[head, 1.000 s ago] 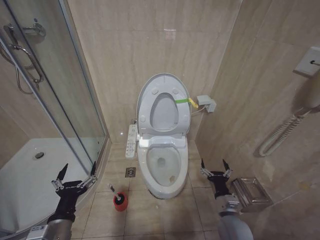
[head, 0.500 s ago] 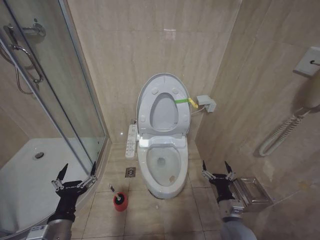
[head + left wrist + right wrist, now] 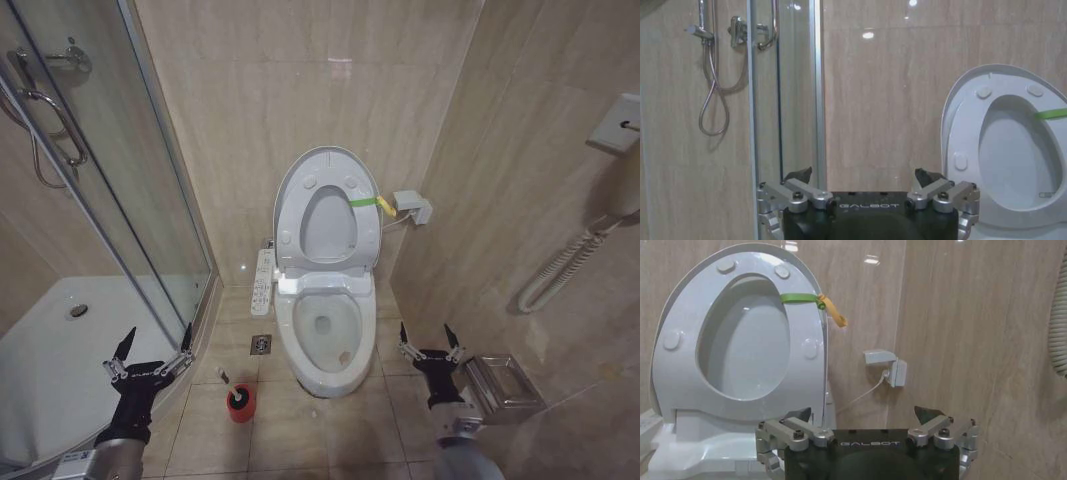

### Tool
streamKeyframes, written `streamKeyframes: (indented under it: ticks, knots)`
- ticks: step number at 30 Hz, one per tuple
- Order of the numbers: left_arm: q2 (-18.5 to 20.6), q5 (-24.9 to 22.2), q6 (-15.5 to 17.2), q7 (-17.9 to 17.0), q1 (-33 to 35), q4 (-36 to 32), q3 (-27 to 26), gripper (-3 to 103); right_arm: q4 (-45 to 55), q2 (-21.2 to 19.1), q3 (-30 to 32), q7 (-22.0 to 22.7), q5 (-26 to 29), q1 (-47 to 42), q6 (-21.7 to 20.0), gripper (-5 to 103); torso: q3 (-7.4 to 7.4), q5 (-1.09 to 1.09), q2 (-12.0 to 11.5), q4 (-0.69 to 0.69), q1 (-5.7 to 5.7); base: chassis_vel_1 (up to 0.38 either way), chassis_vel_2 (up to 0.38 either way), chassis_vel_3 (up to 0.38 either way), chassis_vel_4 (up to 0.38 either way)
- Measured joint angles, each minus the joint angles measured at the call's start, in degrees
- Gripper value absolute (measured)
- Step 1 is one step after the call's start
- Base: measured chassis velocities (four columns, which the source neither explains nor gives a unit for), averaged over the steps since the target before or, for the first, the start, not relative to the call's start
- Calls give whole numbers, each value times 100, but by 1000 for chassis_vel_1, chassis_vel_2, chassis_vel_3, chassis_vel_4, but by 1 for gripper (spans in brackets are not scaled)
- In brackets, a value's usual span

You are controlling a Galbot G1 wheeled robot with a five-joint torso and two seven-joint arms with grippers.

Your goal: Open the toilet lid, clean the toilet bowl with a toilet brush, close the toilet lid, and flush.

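Observation:
The toilet lid (image 3: 328,228) stands raised against the back wall, with the ring seat up against it and a green-and-yellow tab (image 3: 372,203) at its edge. Below it the white toilet bowl (image 3: 325,340) is uncovered. The toilet brush (image 3: 237,397), white-handled in a red cup holder, stands on the floor tiles beside the bowl on my left. My left gripper (image 3: 157,338) hangs open over the shower threshold, above and to the left of the brush. On the far side of the bowl my right gripper (image 3: 424,335) is open and holds nothing. The wrist views show each open gripper, left (image 3: 862,175) and right (image 3: 862,414), facing the wall beside the lid (image 3: 1017,145) (image 3: 743,350).
A glass shower enclosure (image 3: 110,180) with a white tray fills the left. A long button panel (image 3: 263,282) and a floor drain (image 3: 261,344) lie left of the bowl. A metal paper holder (image 3: 500,385), a coiled hose (image 3: 560,270) and a wall socket (image 3: 412,207) crowd the right wall.
My right gripper has drifted slightly right and then back left. The left arm, lid and brush have not moved.

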Motion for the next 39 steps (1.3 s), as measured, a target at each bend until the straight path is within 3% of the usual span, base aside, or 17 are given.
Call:
streamKeyframes:
  ticks: [39]
  knots:
    - [0,0,0,0,0,0,0,100,7,13,-19,59,-68,24,-37,100,-1,1,0,0,0,0,0,0,0]
